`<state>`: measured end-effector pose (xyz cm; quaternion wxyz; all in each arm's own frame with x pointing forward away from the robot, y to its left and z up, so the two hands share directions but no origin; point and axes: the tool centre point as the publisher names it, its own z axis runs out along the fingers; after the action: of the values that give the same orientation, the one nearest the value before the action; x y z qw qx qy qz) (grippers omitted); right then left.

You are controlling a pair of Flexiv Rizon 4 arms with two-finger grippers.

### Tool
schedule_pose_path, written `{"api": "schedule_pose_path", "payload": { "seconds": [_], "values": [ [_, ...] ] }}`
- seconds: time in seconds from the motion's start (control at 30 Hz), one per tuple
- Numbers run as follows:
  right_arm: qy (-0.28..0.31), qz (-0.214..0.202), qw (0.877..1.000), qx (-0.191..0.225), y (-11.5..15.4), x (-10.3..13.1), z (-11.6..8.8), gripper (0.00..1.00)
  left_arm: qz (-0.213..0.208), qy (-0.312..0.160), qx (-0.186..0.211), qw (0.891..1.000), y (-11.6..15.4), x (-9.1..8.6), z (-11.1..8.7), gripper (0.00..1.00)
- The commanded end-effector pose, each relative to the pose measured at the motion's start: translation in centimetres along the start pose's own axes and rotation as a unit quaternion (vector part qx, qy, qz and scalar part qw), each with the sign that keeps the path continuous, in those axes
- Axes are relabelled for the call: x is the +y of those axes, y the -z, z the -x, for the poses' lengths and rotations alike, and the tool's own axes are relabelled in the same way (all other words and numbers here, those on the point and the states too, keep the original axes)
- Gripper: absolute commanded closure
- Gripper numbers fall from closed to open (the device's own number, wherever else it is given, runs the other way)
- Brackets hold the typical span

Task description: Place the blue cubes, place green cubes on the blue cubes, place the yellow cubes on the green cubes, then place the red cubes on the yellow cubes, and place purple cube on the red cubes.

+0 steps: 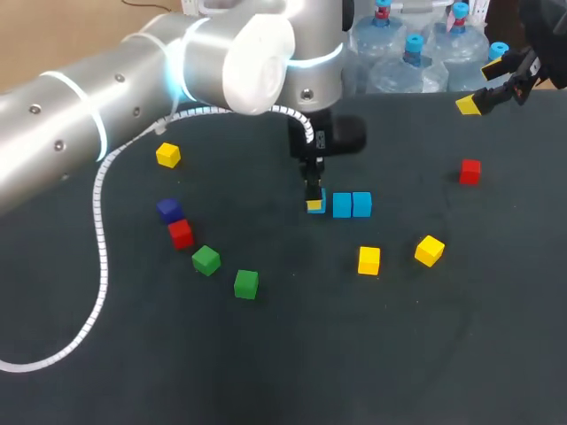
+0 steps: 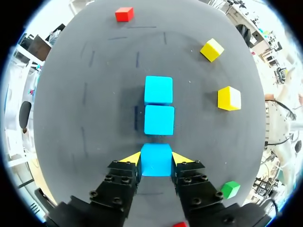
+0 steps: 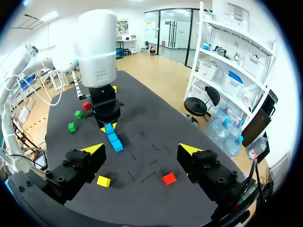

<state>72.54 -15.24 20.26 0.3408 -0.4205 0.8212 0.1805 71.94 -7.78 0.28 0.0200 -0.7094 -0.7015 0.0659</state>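
Straight down, left gripper [image 2: 156,158] tight around end blue cube [image 2: 156,164].

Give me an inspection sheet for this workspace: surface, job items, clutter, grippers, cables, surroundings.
Surface: dark table, faint line marks.
Job's things: three blue cubes in a row; two green cubes; three yellow cubes; two red cubes; purple cube beside a red one. Nothing stacked.
Clutter: nothing seen.
Grippers: left gripper, fingers shut on the end blue cube; right gripper open, empty, above the table's far right.
Cables: white coiled cable trails from the left arm over the table.
Surroundings: water jugs beyond the table's far edge.
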Motion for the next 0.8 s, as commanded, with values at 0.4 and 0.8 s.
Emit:
{"api": "schedule_pose_path", "payload": {
  "seconds": [0.4, 0.8],
  "values": [
    [0.000, -0.001, 1.000, 0.000, 0.05, 0.06, -0.03, 0.00, 0.015, -0.016, -0.016, 1.000, -0.82, -0.49, -0.55, 1.00],
    [0.000, -0.001, 1.000, 0.000, 0.05, 0.06, -0.03, 0.00, 0.019, -0.014, -0.016, 1.000, -1.01, -0.21, -0.03, 1.00]
  ]
}}
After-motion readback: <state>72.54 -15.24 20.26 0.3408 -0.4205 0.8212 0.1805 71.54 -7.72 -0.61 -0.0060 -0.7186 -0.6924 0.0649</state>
